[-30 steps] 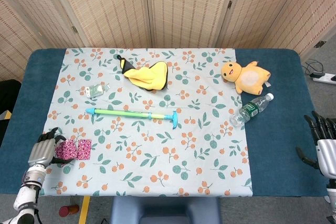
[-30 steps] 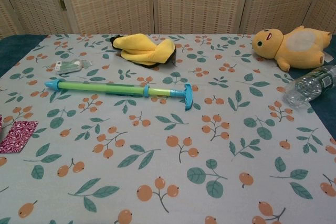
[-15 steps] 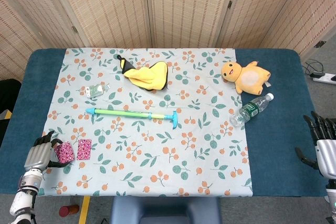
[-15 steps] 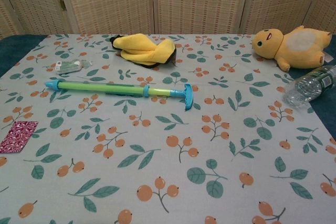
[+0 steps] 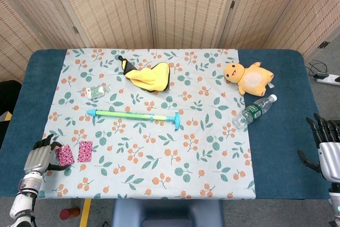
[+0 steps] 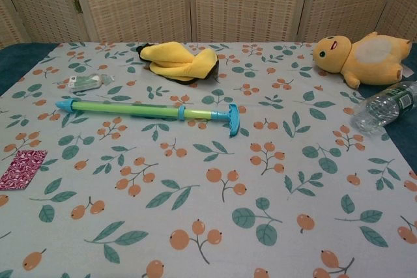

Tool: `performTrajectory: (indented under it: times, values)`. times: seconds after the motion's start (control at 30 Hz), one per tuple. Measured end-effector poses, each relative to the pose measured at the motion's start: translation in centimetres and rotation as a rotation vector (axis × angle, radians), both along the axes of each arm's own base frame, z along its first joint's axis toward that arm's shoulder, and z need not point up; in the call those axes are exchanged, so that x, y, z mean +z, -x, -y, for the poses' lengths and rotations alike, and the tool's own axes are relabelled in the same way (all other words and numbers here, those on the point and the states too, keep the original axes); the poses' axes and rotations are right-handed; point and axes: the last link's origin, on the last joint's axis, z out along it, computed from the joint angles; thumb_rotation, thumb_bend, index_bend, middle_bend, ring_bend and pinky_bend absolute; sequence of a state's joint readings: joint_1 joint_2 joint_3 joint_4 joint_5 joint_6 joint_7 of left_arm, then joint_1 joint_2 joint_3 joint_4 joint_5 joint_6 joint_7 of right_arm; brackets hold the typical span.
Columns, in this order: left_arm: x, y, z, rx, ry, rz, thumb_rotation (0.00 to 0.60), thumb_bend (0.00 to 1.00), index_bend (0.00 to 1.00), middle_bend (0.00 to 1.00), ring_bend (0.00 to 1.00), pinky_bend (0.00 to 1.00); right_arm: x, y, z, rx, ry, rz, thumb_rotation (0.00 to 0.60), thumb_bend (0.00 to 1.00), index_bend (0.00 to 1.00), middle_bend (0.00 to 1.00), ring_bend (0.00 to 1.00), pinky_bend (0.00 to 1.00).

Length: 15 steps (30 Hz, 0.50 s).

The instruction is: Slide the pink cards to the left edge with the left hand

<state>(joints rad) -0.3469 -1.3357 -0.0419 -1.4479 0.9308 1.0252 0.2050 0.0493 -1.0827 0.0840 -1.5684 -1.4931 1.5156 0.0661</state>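
Since a second ago the left hand (image 5: 39,158) has drawn back toward the near-left corner of the table (image 5: 21,104), and one stack of pink cards (image 5: 65,155) has travelled with it to the left border of the floral cloth (image 5: 159,131).

Two pink card stacks show in the head view. The one by the left hand sits between its curled fingers and thumb, so the hand seems to grasp it, though the contact is too small to judge for sure. The second pink stack (image 5: 85,151) lies flat on the cloth just to the right, apart from the first; it is the only one seen in the chest view (image 6: 23,168), at the left edge of that frame.

One right hand (image 5: 325,150) hovers at the far right of the table over the blue surface, fingers spread and holding nothing.

Counting the rest: one green and blue toy pump (image 5: 135,115) across the middle, one yellow plush with black trim (image 5: 147,74) toward the back, one orange plush dinosaur (image 5: 248,77) at the right rear, one plastic water bottle (image 5: 254,110) just beside it, and one small clear packet (image 5: 97,91) at the left rear.
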Motion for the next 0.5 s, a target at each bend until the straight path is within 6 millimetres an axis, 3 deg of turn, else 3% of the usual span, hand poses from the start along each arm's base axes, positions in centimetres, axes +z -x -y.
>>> performTrajectory:
  times: [0.5]
  values:
    - [0.17,0.48,0.25,0.020,-0.008,0.007,0.522,0.13,0.29,0.00,0.00,0.00,-0.07,-0.08,0.11,0.001,-0.004,-0.001,0.600,0.33,0.00,0.00,0.00,0.00]
